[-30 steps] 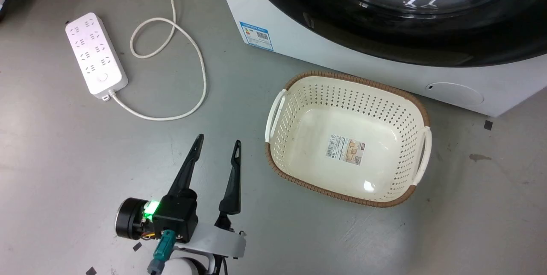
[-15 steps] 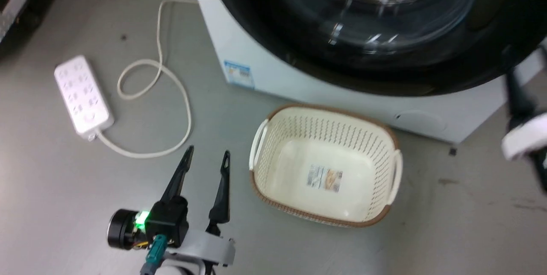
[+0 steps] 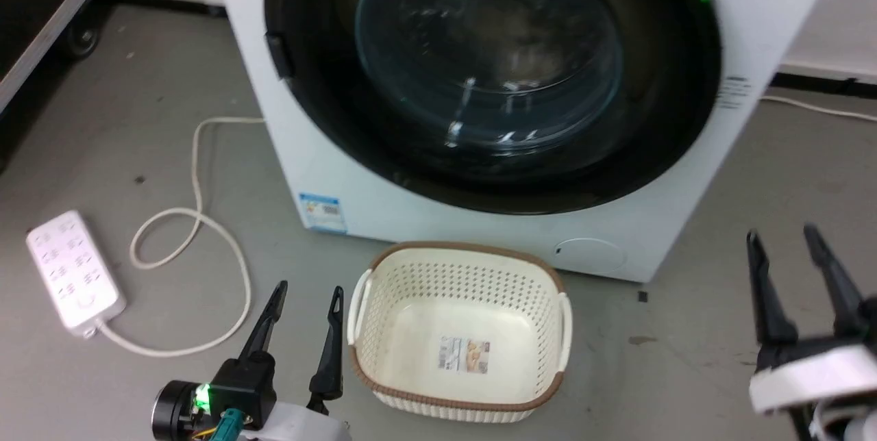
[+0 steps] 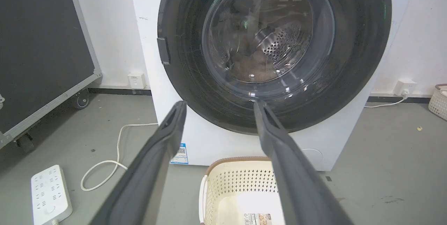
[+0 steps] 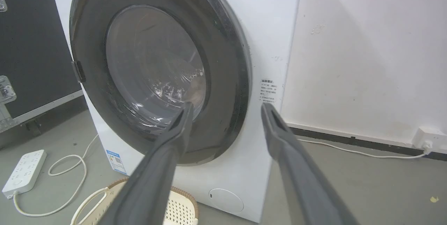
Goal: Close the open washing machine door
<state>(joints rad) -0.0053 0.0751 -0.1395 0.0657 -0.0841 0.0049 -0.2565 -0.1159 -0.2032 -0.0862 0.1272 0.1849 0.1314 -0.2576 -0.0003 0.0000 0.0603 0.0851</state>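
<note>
The washing machine door (image 3: 658, 119) is a wide glossy black ring around a bulging clear glass window (image 3: 490, 57). It stands slightly open from the white machine front (image 3: 274, 153), with a small dark latch piece (image 3: 277, 54) at its left edge. Through the glass in the left wrist view, the door (image 4: 359, 60) shows the perforated steel drum behind it. My left gripper (image 3: 307, 289) hangs open and empty over the floor, left of the basket. My right gripper (image 3: 781, 233) is open and empty at the lower right, clear of the machine. Both wrist views look at the door (image 5: 227, 60) between open fingers (image 4: 153, 169) (image 5: 297, 169).
A cream perforated basket (image 3: 466, 247) with a brown rim stands empty on the floor just before the machine. A white power strip (image 3: 72, 270) and its looped cable (image 3: 205, 222) lie at the left. A black wheeled case (image 4: 38, 43) stands far left. A wall socket (image 5: 424, 136) is at the right.
The head camera has tilted up, so the whole picture slid down and the full door front came into view. My right gripper has come into the lower right corner. The left gripper has risen and turned a little.
</note>
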